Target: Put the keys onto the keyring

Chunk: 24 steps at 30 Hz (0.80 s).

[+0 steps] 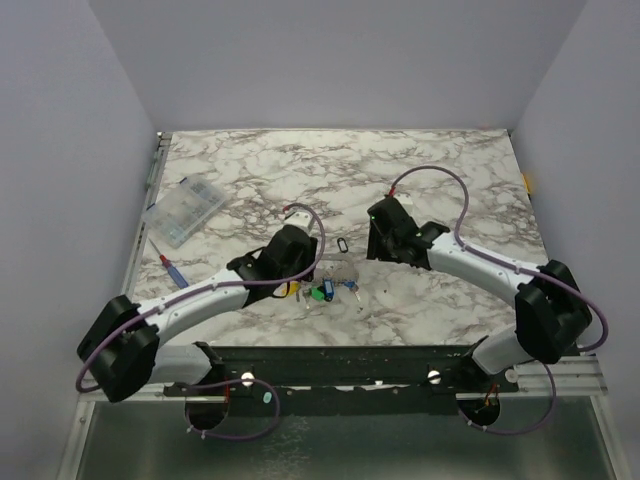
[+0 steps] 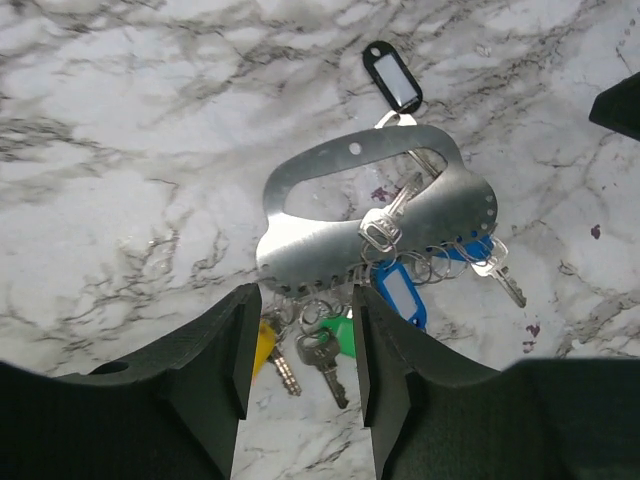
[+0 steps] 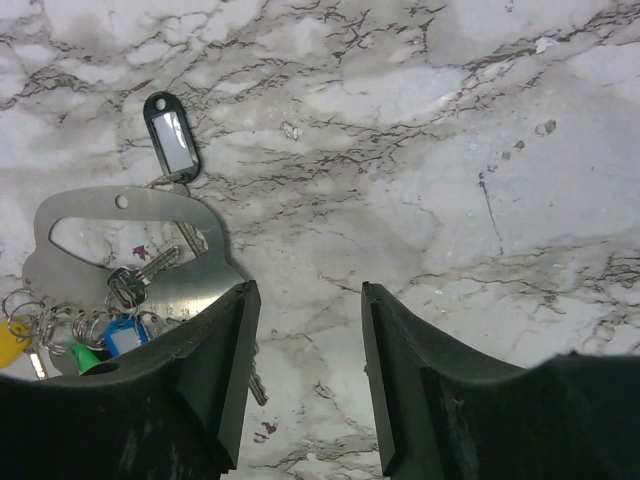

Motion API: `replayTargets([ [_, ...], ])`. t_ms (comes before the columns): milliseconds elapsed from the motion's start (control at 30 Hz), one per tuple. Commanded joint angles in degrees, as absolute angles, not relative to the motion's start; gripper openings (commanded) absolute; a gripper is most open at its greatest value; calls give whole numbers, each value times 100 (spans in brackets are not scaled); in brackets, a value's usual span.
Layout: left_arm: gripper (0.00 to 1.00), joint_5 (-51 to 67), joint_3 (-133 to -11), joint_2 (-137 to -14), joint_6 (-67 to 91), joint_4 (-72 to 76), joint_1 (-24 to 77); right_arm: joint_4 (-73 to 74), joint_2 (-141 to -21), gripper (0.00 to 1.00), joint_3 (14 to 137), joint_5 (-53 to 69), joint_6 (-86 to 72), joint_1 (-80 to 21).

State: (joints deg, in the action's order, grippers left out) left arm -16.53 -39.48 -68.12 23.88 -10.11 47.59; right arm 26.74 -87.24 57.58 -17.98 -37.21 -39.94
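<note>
Several keys [image 2: 383, 228] lie bunched in the middle of the marble table [image 1: 420, 170], between the two arms. They hang on thin wire keyrings [image 2: 432, 266] that run through a row of small holes along the near edge of a flat metal plate [image 2: 310, 245] with a long handle slot. One silver key rests on top of the plate, another sticks out past its right corner, and a third lies on the marble below it. Blue [image 2: 400, 297], green [image 2: 338, 335] and yellow [image 2: 262, 345] plastic tags sit among the rings, and a black tag [image 2: 393, 78] lies just beyond the far side of the plate.

The left gripper [image 2: 300, 300] hovers over the near edge of the plate, its fingers parted about halfway. The rings and the green tag show through the gap, but nothing is clamped between the pads.

The right gripper [image 3: 305, 300] hangs just beside the plate, over bare marble. Its fingers are also parted, and it holds nothing. In its own camera view its left finger covers the plate's corner, and I cannot tell whether the two touch.

A clear plastic box [image 1: 185, 212] and a blue-handled tool [image 1: 172, 268] lie well apart from the keys, near the table's left edge.
</note>
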Motion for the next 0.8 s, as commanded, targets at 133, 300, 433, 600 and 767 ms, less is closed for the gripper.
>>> replayTargets([
  [133, 39, 448, -4869, -8462, 2755, -581, 4245, 2210, -8003, 54, 5009, -1686, -3441, -3653],
  [300, 37, 370, -5078, -8930, 2729, -840, 4175, 2120, -7748, 54, 4820, -1595, -3313, -3538],
  [433, 35, 353, -5071, -9100, 2722, -987, 4107, 2079, -7714, 54, 4777, -1497, -3223, -3507],
  [600, 34, 317, -5024, -9063, 2767, -1114, 4078, 2014, -7696, 54, 4722, -1424, -3184, -3488],
  [767, 32, 462, -4943, -9016, 2815, -1136, 4069, 2021, -7690, 54, 4719, -1408, -3183, -3476],
])
